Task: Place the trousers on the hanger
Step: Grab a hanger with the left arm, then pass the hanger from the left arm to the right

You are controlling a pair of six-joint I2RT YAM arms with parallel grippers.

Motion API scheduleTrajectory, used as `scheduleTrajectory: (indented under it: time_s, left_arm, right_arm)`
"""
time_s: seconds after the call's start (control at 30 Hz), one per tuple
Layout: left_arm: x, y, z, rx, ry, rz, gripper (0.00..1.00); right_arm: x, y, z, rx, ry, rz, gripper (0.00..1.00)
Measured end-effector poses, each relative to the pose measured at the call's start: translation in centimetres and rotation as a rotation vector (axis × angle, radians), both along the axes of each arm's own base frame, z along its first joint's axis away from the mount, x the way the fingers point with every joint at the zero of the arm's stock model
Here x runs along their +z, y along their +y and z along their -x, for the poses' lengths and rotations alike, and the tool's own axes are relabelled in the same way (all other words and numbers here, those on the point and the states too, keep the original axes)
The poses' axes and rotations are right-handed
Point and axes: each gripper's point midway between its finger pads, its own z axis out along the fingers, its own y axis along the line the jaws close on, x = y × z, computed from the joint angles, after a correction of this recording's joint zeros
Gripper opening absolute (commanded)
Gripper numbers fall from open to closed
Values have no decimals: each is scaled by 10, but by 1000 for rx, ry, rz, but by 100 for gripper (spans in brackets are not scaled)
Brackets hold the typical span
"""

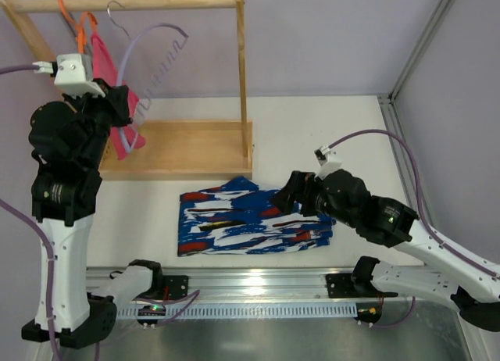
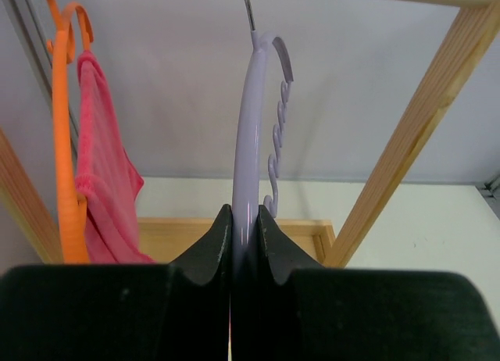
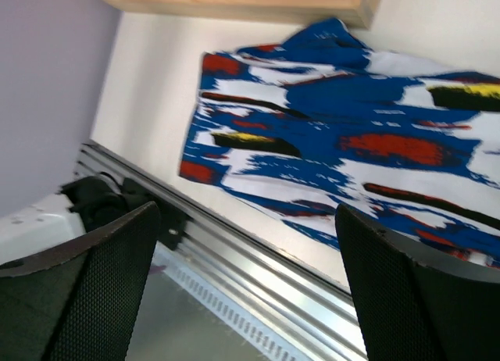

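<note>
The trousers (image 1: 250, 216), in a blue, white, red and black print, lie folded flat on the table in front of the wooden rack. The pale lavender hanger (image 1: 160, 47) is up at the rack's left side, its notched arm arching to the right. My left gripper (image 1: 130, 117) is shut on its lower arm. In the left wrist view the hanger (image 2: 248, 126) rises from between the closed fingers of the left gripper (image 2: 244, 214). My right gripper (image 1: 286, 192) hovers at the trousers' right end. It is open (image 3: 246, 212) with nothing between its fingers, and the trousers (image 3: 351, 134) lie beyond them.
A wooden clothes rack (image 1: 242, 80) with a tray base (image 1: 187, 150) stands at the back left. An orange hanger (image 2: 66, 142) with a pink-red cloth (image 2: 105, 181) hangs left of the lavender one. A metal rail (image 1: 258, 283) runs along the near table edge.
</note>
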Motion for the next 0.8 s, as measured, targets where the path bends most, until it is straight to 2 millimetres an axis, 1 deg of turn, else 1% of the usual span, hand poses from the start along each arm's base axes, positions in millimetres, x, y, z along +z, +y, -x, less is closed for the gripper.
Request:
scheduleTrajectory:
  time_s: [0.07, 0.13, 0.17, 0.2, 0.23, 0.3, 0.33, 0.37, 0.4, 0.43, 0.47, 0.5, 0.53, 0.6, 0.67, 0.73, 0.8]
  left_arm:
    - [-8, 0, 16, -11, 10, 5, 0]
    - [-21, -2, 31, -32, 25, 22, 0]
    - [-32, -4, 35, -46, 44, 33, 0]
    - [-43, -7, 41, -64, 64, 46, 0]
    - [-55, -12, 48, -92, 80, 62, 0]
    - [-75, -18, 56, -127, 116, 83, 0]
    - [-86, -21, 61, -148, 139, 94, 0]
    - [-94, -24, 64, -161, 156, 102, 0]
    - [-101, -26, 67, -174, 170, 108, 0]
    - [-106, -28, 70, -188, 182, 113, 0]
    - [-110, -31, 74, -205, 188, 121, 0]
    - [-112, -34, 77, -220, 192, 125, 0]
    - [-113, -36, 80, -235, 193, 128, 0]
    - [-114, -41, 88, -274, 184, 134, 0]
    - [-116, -45, 96, -301, 175, 135, 0]
    - [-120, -48, 103, -325, 171, 135, 0]
    - [-125, -51, 108, -350, 170, 135, 0]
  right_arm:
    - [33, 12, -4, 5, -20, -69, 87]
    - [72, 30, -11, 14, -44, -146, 82]
    - [96, 42, -15, 23, -62, -188, 80]
    - [116, 56, -19, 33, -75, -223, 78]
    - [140, 69, -21, 45, -98, -272, 75]
    - [170, 98, -25, 67, -111, -326, 70]
    - [185, 112, -29, 72, -116, -358, 66]
    - [198, 127, -33, 75, -120, -386, 64]
    - [205, 147, -39, 76, -111, -410, 63]
    - [210, 160, -43, 76, -107, -426, 61]
    - [212, 177, -47, 78, -95, -443, 59]
    - [210, 190, -52, 76, -82, -451, 59]
    - [206, 206, -55, 75, -63, -458, 58]
    - [190, 232, -63, 61, -18, -456, 56]
    - [172, 250, -69, 46, 27, -449, 55]
    - [154, 264, -72, 32, 64, -438, 54]
    - [140, 273, -75, 21, 89, -429, 54]
